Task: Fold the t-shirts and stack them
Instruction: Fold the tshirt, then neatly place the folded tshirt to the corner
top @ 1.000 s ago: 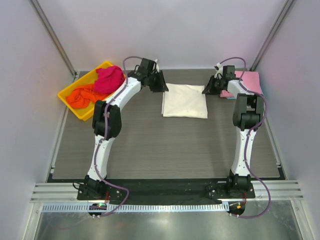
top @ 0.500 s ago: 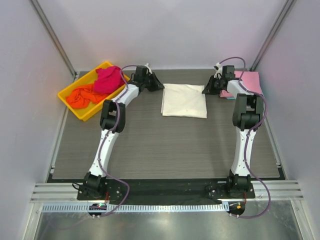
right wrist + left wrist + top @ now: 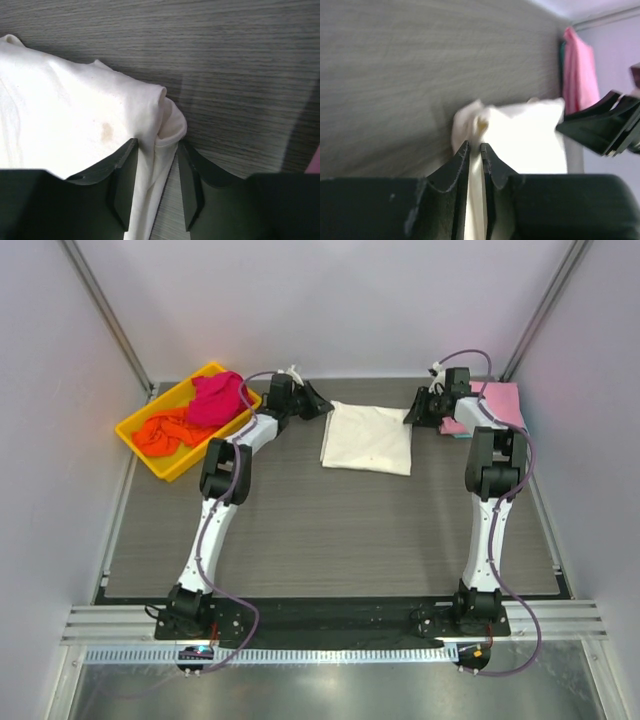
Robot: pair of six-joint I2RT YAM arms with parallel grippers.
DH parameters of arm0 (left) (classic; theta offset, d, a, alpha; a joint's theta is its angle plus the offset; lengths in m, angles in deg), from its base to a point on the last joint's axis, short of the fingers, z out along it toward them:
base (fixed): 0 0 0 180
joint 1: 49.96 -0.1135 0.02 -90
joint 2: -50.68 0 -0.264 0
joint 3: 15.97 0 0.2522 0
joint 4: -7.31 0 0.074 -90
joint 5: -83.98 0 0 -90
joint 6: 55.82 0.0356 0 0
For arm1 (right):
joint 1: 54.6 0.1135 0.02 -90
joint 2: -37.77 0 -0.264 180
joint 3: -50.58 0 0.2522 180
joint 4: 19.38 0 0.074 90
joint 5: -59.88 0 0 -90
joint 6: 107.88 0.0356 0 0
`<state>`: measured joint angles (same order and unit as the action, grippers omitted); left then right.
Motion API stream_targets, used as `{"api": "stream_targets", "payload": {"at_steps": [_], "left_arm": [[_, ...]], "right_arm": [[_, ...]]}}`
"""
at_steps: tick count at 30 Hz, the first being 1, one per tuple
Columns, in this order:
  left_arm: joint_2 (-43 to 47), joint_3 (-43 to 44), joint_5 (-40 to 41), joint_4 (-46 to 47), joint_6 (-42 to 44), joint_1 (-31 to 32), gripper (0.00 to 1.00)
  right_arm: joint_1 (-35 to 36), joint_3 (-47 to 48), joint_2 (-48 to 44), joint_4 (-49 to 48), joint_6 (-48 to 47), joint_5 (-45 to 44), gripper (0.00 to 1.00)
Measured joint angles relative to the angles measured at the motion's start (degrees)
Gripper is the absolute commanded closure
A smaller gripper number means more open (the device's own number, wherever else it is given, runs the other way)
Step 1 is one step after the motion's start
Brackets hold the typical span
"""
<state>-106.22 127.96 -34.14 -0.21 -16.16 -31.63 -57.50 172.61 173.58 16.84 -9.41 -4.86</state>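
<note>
Starting nearest, on the table (image 3: 330, 540): lying past its middle as a neat folded rectangle, the cream-white t-shirt (image 3: 367, 440), now sitting slightly more skewed than a second ago.

Clamping onto its far-left corner with the left gripper (image 3: 474, 146), after standing wider a second ago. Pinching a thin fold of cream cloth between jaws that are almost meeting, as seen from the left wrist.

Letting go at the far-right corner with the right gripper (image 3: 157, 144), after being clenched a second ago. Now standing with jaws apart, straddling the bunched corner without squeezing it.

Probably meaning this for the task: folding looking finished on this shirt, stacking not yet done. Either passing the shirt to the left arm alone or resetting the right hold before carrying it over.

Waiting at the far right, just beside the right gripper: a folded pink t-shirt (image 3: 500, 402) lying over a sliver of teal cloth (image 3: 460, 435), seemingly serving as the stack.

Sitting at the far left: the yellow tray (image 3: 170, 392), holding a crumpled magenta t-shirt (image 3: 218, 398) bulging over its right end and a crumpled orange t-shirt (image 3: 165, 430) toward its left end, both awaiting folding.
</note>
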Motion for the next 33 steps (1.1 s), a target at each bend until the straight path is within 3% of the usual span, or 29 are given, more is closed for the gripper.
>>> {"api": "stream_targets", "payload": {"at_steps": [4,11,19,25,30,33], "left_arm": [[5.8,-8.0,0.6,-4.2,4.1,0.0,0.79],[20.7,-11.2,4.5,-17.7,11.7,0.0,0.78],[48.5,-34.4,3.9,-22.5,15.1,2.2,0.77],[54.8,-46.8,1.6,-28.0,17.5,7.2,0.76],[57.6,-51.3,0.2,-34.8,19.9,9.7,0.74],[61.1,-52.1,0.3,-37.5,21.3,9.6,0.72]], "right_arm": [[-0.5,0.6,0.2,0.2,-0.2,0.2,0.51],[-1.0,1.9,1.0,0.7,-0.2,1.5,0.48],[-0.9,3.8,2.4,1.5,-0.5,4.6,0.47],[-0.6,4.0,2.6,2.1,-1.5,4.5,0.56],[-0.6,5.3,3.4,3.1,-2.4,4.5,0.64],[-0.5,6.0,4.0,3.3,-2.6,4.8,0.75]]}}
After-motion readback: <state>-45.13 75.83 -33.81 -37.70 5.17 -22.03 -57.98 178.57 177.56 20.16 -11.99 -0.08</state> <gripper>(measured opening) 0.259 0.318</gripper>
